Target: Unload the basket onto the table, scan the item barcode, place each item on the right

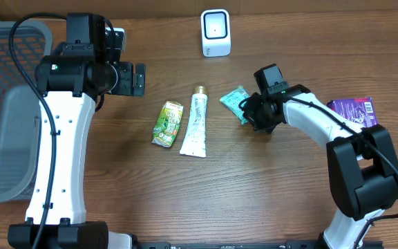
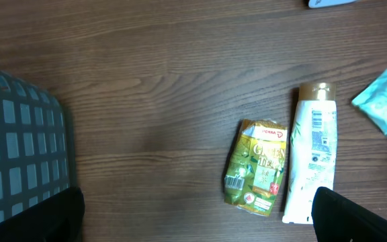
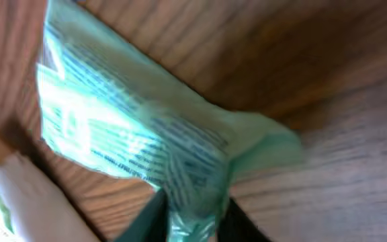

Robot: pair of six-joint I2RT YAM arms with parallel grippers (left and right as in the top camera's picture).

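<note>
here, at the table [image 1: 268, 194]: two arms work over a brown wood-grain top with several small packs laid out.
right gripper [image 3: 192, 218]: closed on one edge of the teal packet [image 3: 133, 134], the film bunched between its dark fingers [image 3: 146, 222].
teal packet: right of centre on the table, just right of the white tube's cap end. its printed face tilts up in the wrist view, and it cannot be told whether it is lifted off the wood.
left gripper [image 1: 138, 79]: jaws wide open, holding nothing, hanging over bare wood at upper left, well apart from the packs.
scanner [image 1: 215, 32]: a white box standing at the far edge, centre, apart from the teal packet.
white tube [image 1: 195, 123]: lies lengthways, gold cap toward the scanner.
green packet [image 1: 168, 123]: just left of the tube, its barcode [image 2: 234, 181] face up in the left wrist view.
purple packet [image 1: 354, 109]: at the right edge, partly behind the right arm.
grey basket [image 1: 5, 104]: at the left edge.
</note>
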